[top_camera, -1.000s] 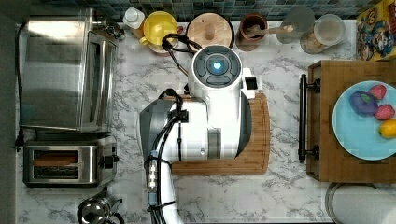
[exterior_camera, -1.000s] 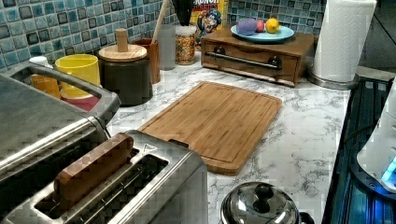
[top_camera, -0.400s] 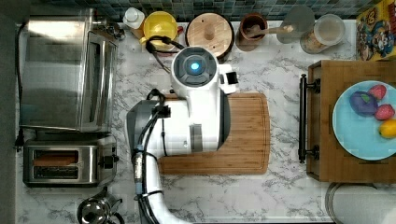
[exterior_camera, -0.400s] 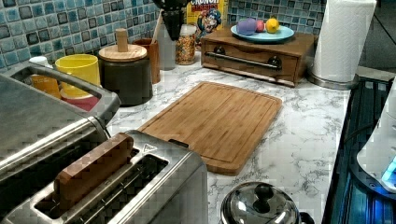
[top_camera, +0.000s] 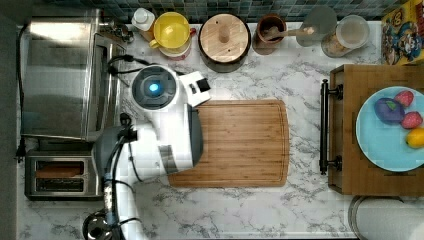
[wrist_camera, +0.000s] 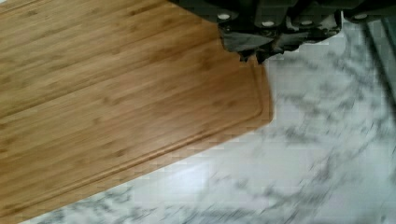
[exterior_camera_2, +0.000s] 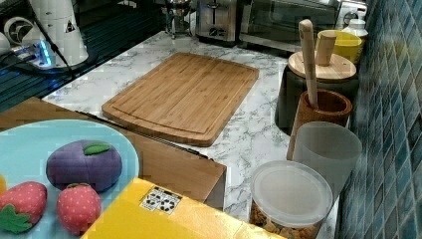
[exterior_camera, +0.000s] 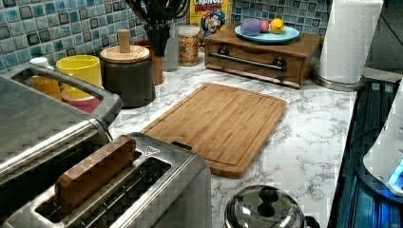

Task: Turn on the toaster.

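Your toaster (top_camera: 62,176) sits at the counter's corner, just in front of the toaster oven (top_camera: 65,75) and beside the cutting board (top_camera: 235,145), with a wooden block in one slot. It looks heavy, rigid and slick-sided, so don't grip the body; press its end lever straight down, though that lever is hard to make out here. The gripper (exterior_camera: 159,21) hangs above the board's far corner; its fingers are closed. The cereal box (exterior_camera: 209,14) reads "CRUNCH".
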